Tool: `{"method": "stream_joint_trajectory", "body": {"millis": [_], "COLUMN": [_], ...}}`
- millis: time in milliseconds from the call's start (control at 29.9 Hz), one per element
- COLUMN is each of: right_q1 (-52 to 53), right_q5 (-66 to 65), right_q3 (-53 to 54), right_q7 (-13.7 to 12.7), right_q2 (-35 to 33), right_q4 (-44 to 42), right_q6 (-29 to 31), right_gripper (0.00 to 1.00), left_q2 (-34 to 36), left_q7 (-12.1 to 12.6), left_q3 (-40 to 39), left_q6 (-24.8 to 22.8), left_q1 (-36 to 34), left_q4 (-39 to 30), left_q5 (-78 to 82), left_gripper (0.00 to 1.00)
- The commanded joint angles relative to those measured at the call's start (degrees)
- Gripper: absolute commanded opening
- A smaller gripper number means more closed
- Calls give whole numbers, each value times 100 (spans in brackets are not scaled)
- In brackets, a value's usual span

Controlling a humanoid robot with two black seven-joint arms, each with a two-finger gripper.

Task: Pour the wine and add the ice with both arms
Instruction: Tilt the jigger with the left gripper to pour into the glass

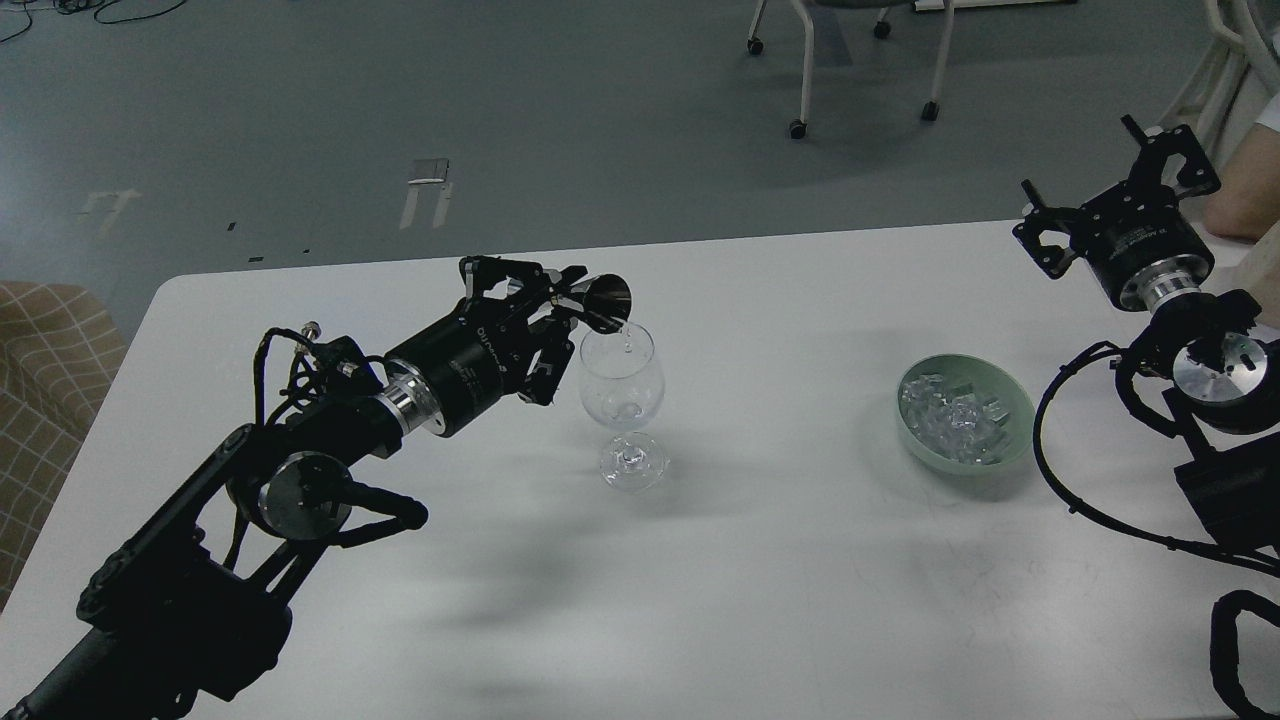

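My left gripper [545,295] is shut on a small dark metal measuring cup [606,299]. It holds the cup tilted, mouth down to the right, right above the rim of a clear stemmed glass [620,385] standing mid-table. A thin trickle of clear wine [627,344] shows just below the cup's lip, and a little liquid lies in the glass's bowl. The ice [950,415], several clear cubes, lies in a pale green bowl [1015,440] to the right. My right gripper [1108,195] is open and empty, raised above the table's far right edge, beyond the bowl.
The white table [800,570] carries only the glass and the bowl. A chequered seat [40,350] stands at the left. A wheeled chair [850,70] stands on the floor behind. A person's arm [1245,190] shows at the right edge.
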Motion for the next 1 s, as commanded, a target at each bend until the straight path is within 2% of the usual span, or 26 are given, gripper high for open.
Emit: {"method": "stream_joint_trajectory", "body": {"millis": [0, 200, 334, 568, 701, 969], "right_q1": [0, 0, 0, 0, 0, 0], "right_q5": [0, 0, 0, 0, 0, 0], "right_q3": [0, 0, 0, 0, 0, 8], "right_q7": [-1, -1, -1, -1, 8, 8], "right_q2": [-4, -4, -4, -4, -4, -4], "right_q4": [0, 0, 0, 9, 9, 9], "right_q6": [-6, 3, 3, 3, 3, -6], "right_gripper": [100, 100, 100, 100, 100, 100], "left_q2": [17, 26, 96, 210, 272, 324], "left_q7": [8, -1, -1, -10, -10, -19], "left_q3": [-6, -6, -6, -14, -49, -49], "left_q6": [-2, -10, -264, -432, -739, -793], "left_q1": [-69, -104, -95, -104, -122, -201], "left_q4": [36, 89, 89, 89, 89, 89], "left_q5": [24, 147, 428, 472, 472, 885], "left_gripper": [13, 13, 13, 13, 13, 12]}}
